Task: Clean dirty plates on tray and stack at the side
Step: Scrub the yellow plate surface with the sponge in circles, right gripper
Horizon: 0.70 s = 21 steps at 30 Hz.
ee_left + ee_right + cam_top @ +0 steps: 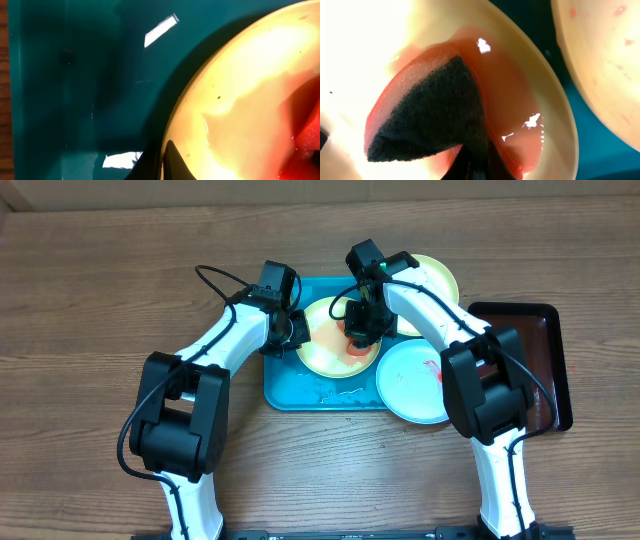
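A yellow-green rimmed plate (322, 350) lies on the turquoise tray (290, 390). My left gripper (297, 332) is shut on this plate's left rim; in the left wrist view the plate (250, 90) fills the right side and the gripper (163, 152) pinches its edge. My right gripper (360, 335) is shut on a red sponge (358, 348) with a black scouring face, pressed onto the same plate. The sponge (425, 110) sits in reddish liquid under the right gripper (479, 160). A second yellow-green plate (438, 280) lies behind, and a white-bluish plate (410, 385) with a red smear lies at the tray's right edge.
A dark brown-black tray (545, 350) stands on the wooden table at the far right. The tray's front part (320, 395) holds water drops. The second plate's rim (605, 60) is close to the right of the wiped plate.
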{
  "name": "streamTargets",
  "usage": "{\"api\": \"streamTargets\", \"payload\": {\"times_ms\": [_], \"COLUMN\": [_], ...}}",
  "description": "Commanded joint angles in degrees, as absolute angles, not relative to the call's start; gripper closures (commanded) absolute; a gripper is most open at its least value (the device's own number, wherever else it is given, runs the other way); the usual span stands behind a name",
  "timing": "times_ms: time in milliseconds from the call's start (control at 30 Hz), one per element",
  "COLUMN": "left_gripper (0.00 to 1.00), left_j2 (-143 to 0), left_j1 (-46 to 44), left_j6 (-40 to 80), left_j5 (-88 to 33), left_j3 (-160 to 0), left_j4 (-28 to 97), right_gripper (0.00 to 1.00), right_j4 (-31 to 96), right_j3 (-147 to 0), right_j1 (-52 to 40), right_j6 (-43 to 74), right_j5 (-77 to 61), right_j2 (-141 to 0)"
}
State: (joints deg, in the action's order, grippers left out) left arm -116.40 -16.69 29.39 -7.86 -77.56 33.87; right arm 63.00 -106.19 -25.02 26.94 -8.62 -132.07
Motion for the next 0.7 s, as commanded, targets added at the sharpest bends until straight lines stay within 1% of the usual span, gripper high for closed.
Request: {"api": "streamTargets", "payload": {"times_ms": [0, 133, 200, 400, 533, 667], "left_gripper": [0.96, 0.96, 0.96, 0.96, 0.96, 0.96], "left_j2": [-116.9, -115.6, -114.5, -114.1, -114.1, -114.1], "left_j1": [-16.7, -15.9, -15.2, -14.8, -14.8, -14.8], "left_j6": [28.7, 29.4, 29.6, 29.6, 29.6, 29.6], "left_j5": [-7.6, -8.0, -7.9, -8.0, -8.0, -8.6], "left_j3": [-77.0, -77.0, -77.0, -77.0, -77.0, -77.0], "left_j4": [34.1, 35.0, 35.5, 37.1, 38.1, 38.1], "right_gripper": [0.96, 0.96, 0.96, 0.96, 0.96, 0.96], "right_j4": [63.1, 63.7, 65.2, 70.8, 66.8, 60.9], "right_j3": [-107.1, -107.1, -107.1, -109.0, -111.5, -111.0], "right_j1": [-25.2, -25.7, -27.1, -28.0, -27.6, -28.8], "right_j6": [27.2, 24.5, 23.8, 27.2, 27.2, 25.7], "right_j5": [-8.8, -13.5, -13.3, -1.4, 0.3, -2.7], "right_j2": [-133.8, -133.8, -133.8, -133.8, -133.8, -133.9]}}
